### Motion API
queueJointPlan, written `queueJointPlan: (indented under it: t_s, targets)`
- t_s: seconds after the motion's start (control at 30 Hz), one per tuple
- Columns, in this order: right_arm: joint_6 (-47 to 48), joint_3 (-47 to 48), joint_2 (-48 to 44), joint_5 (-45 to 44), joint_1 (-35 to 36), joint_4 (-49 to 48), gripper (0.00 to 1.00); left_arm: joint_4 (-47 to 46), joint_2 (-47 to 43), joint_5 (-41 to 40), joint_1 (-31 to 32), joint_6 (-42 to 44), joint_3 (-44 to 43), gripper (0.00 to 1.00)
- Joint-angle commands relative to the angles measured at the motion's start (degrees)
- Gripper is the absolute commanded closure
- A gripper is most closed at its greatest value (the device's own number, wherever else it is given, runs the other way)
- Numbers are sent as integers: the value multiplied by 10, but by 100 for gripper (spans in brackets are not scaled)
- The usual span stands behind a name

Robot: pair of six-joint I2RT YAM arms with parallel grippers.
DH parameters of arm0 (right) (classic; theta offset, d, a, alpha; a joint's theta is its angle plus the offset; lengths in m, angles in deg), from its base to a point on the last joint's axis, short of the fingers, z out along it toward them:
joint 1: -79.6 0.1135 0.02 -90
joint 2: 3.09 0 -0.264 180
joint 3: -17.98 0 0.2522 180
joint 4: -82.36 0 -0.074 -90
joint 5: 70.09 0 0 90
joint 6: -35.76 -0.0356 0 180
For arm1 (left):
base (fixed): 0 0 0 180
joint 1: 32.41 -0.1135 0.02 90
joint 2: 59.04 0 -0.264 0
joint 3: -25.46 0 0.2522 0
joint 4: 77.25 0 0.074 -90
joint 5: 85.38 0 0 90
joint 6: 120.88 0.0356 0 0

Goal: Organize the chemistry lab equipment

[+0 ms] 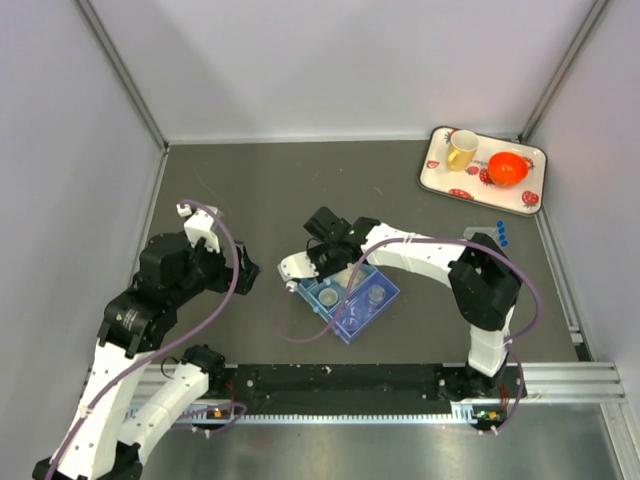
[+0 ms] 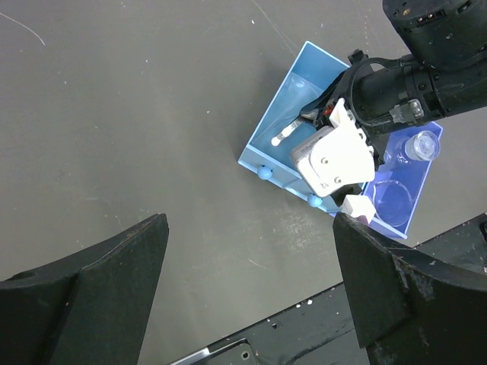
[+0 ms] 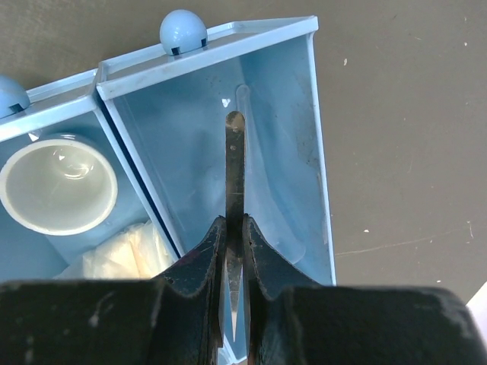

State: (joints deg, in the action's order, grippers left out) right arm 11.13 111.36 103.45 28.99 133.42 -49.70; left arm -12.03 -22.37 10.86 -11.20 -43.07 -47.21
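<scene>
Where the right gripper (image 3: 234,232) reaches over the blue three-compartment tray (image 3: 251,39), its two fingers are pressed together on a thin metal strip (image 3: 234,163). The strip sticks straight out ahead of the fingertips into the tray's end compartment, its rounded tip short of the far wall; whether it touches the compartment floor cannot be told. Just to one side of this gripper, across the divider, the middle compartment holds a round white-rimmed cup (image 3: 57,182), mouth up, and nearer the gripper a small bag of white material (image 3: 125,247). The compartment furthest from the gripper holds a tiny clear beaker (image 2: 422,144) standing upright and a clear round piece (image 2: 392,201) beside it. The right arm (image 1: 420,252) rises from its base at the near table edge, and its forearm runs across to the tray with the wrist tipped down over it. The left gripper (image 2: 247,281) hangs above the dark table (image 2: 137,114) with its fingers wide apart; the tray lies ahead of it and off to one side, well apart from its fingertips. The left arm (image 1: 110,365) is folded near its own base. Small blue-capped tubes (image 1: 501,236) lie on the table well behind the right gripper, beside that arm's elbow. Beyond them a white strawberry-patterned tray (image 1: 440,178) carries a yellow mug (image 1: 461,150) and an orange bowl (image 1: 508,168).
</scene>
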Motion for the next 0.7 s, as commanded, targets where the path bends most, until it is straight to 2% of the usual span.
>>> queueJointPlan:
  t_s: [0.0,0.37,0.67]
  targets:
    - [-10,34,2,10,-5,14,93,-30,5,8,1,7,0,5]
    - [-13,49,-12,10,-1,34,84,-29,10,10,1,7,-2,5]
    - [-13,55,-2,9,1,39,82,-25,9,7,1,8,-3,5]
